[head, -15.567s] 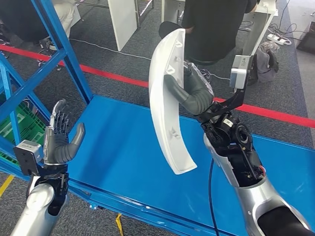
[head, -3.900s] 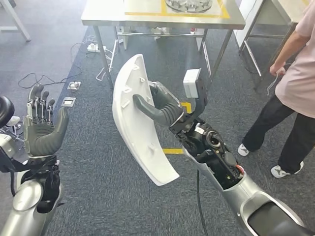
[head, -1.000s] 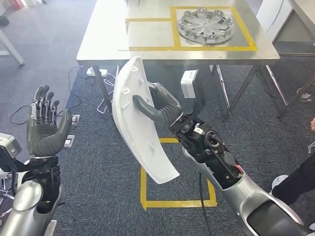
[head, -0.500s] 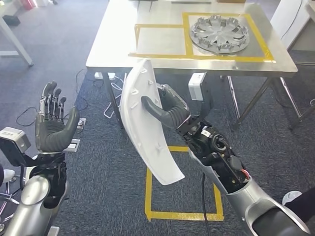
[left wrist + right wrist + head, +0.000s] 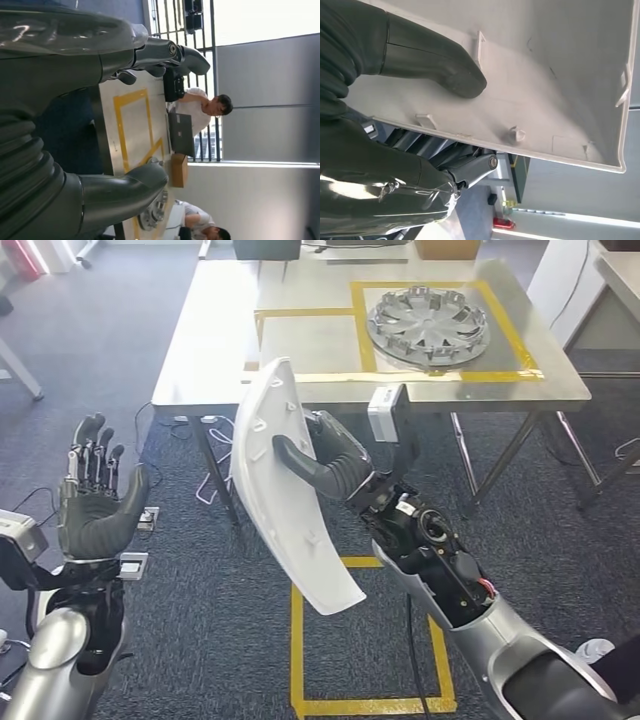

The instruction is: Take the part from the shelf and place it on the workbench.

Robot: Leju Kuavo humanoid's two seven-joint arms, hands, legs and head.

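- Nearest me, my right hand [image 5: 332, 462] gripped the white curved part [image 5: 283, 490], thumb pressed across its ribbed inner face and the other fingers behind its edge; the part hung upright in the air, clear of the workbench.
- In the right wrist view the thumb [image 5: 433, 57] lay flat on the part's [image 5: 546, 75] inner face, between small moulded clips.
- At about eight o'clock, my left hand [image 5: 96, 505] was raised palm-up with fingers spread and nothing in it; the left wrist view showed the same parted fingers [image 5: 158, 52].
- On the dark grey carpet [image 5: 211, 620] below the part was a square of yellow floor tape [image 5: 296, 640].
- At twelve o'clock stood the steel workbench [image 5: 204, 350], its top marked with yellow tape rectangles [image 5: 355, 320]. The right-hand rectangle held a silver wheel cover [image 5: 429, 323], lying flat; the left-hand one I saw bare.
- Cables and floor sockets [image 5: 211, 430] lay under the bench's left end.
- Beyond, in the left wrist view, a person in white [image 5: 200, 105] sat by a laptop [image 5: 182, 132], with a cardboard box [image 5: 179, 170] near it on the bench.
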